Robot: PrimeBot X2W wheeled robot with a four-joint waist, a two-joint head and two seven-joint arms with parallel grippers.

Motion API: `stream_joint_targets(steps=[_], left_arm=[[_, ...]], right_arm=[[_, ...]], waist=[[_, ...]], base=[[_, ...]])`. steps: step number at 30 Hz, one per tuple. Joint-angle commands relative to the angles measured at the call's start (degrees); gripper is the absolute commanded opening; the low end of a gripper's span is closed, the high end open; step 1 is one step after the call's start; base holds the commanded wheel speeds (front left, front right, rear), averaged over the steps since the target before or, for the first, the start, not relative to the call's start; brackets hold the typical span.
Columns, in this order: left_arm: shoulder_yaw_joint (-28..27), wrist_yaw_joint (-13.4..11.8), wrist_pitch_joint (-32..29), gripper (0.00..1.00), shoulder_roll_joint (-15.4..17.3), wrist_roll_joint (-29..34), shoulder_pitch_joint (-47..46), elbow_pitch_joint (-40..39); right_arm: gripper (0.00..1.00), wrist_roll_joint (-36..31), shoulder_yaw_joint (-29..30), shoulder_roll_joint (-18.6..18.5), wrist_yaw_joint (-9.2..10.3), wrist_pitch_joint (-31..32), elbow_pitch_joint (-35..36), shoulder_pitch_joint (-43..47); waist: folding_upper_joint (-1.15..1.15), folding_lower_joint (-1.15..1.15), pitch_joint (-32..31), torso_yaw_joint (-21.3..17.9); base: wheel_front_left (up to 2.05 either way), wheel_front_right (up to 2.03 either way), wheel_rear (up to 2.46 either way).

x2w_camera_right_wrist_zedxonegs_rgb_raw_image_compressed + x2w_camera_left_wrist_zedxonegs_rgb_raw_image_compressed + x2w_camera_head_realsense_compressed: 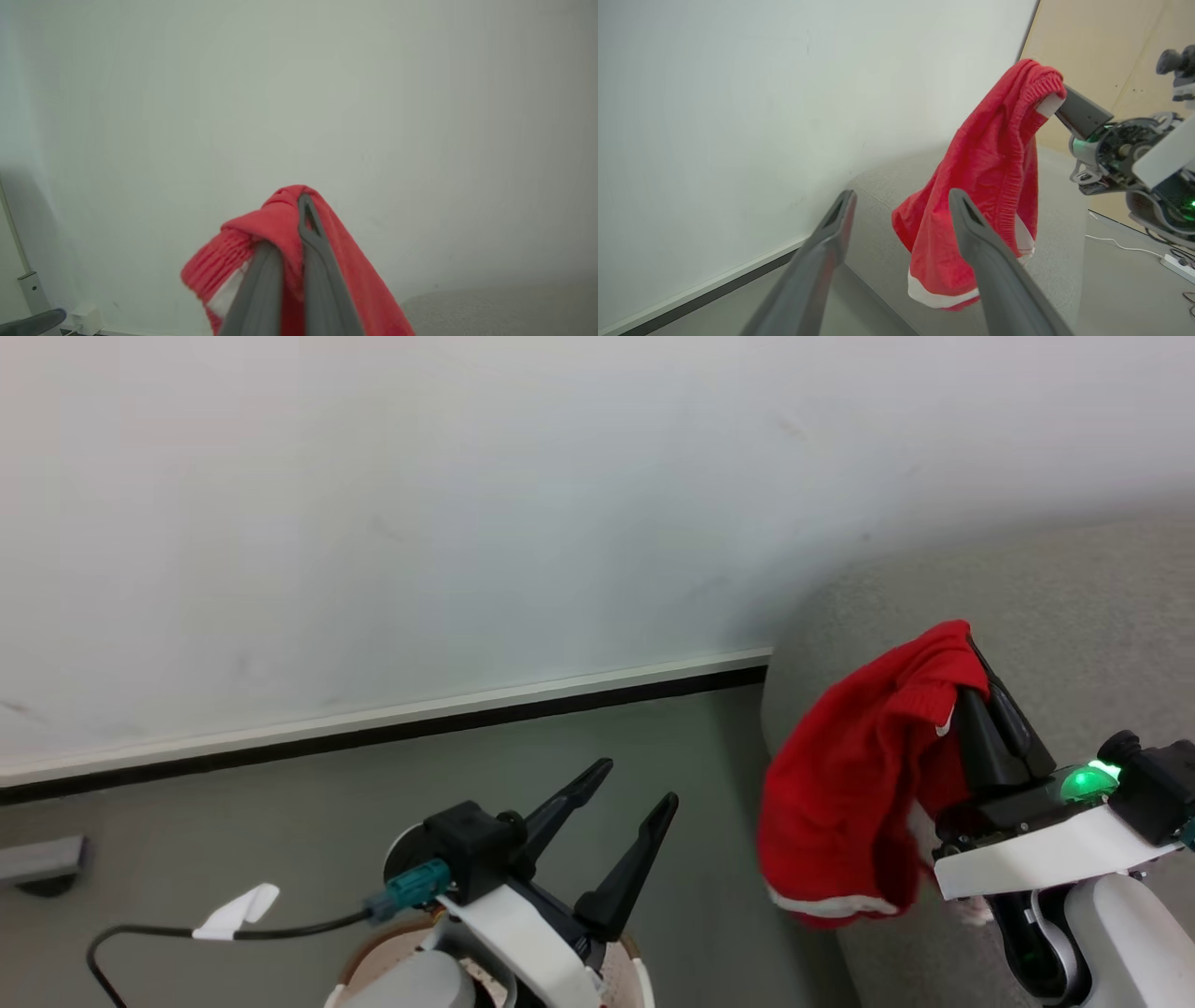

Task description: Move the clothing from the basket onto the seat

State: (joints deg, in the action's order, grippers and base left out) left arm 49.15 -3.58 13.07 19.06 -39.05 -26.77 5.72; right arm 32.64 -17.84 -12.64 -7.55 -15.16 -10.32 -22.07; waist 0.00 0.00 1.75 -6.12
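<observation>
Now: right gripper (978, 683) pinches red shorts (850, 775) by the waistband, hanging at the grey seat (1074, 616), left edge, not laid down. Left gripper (635, 782) spread, empty, above the basket (624, 980). Lift done; placing and release remain.

black tapered fingers (624, 875) on white shells (1046, 859). a teal plug (411, 889) with black cable (289, 927) – white tag (238, 910) on it. one green light (1083, 782).

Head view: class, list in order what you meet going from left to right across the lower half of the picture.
grey object at the edge → black cable with a white tag → left pincer, open → clothing, hanging → right pincer, shut on it
</observation>
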Motion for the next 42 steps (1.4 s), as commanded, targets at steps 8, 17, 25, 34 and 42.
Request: stream_joint_targets(steps=[8,17,25,34,42], left_arm=[[-1.4,-0.7,1.7,1.0,0.8,4.1,-1.6,1.8],[-2.2,0.0,2.1,1.0,1.7,7.9,-2.5,2.6],[-3.3,1.1,2.1,1.0,1.2,10.8,-2.5,3.3],[-3.9,2.4,2.1,1.0,1.6,12.0,-3.8,3.5],[-3.9,3.4,0.7,1.0,3.5,12.8,-7.1,1.8]], right_arm=[[0.0,0.4,1.8,-1.5,0.12,0.0,3.1,1.2],[0.0,0.3,3.8,-0.6,0.12,0.0,6.9,2.9],[0.0,-1.1,5.6,-0.2,0.12,0.0,8.8,3.9],[0.0,0.0,6.9,-1.4,0.12,0.0,10.0,-1.4],[0.0,0.4,10.2,-5.1,0.12,0.0,7.8,-11.4]], waist=[[0.0,0.0,2.7,-9.5],[0.0,0.0,5.0,-14.4],[0.0,0.0,7.0,-17.2],[0.0,0.0,10.6,-16.9],[0.0,0.0,19.1,-13.6]], base=[[0.0,0.0,0.0],[0.0,0.0,0.0],[0.0,0.0,0.0],[0.0,0.0,0.0],[0.0,0.0,0.0]])
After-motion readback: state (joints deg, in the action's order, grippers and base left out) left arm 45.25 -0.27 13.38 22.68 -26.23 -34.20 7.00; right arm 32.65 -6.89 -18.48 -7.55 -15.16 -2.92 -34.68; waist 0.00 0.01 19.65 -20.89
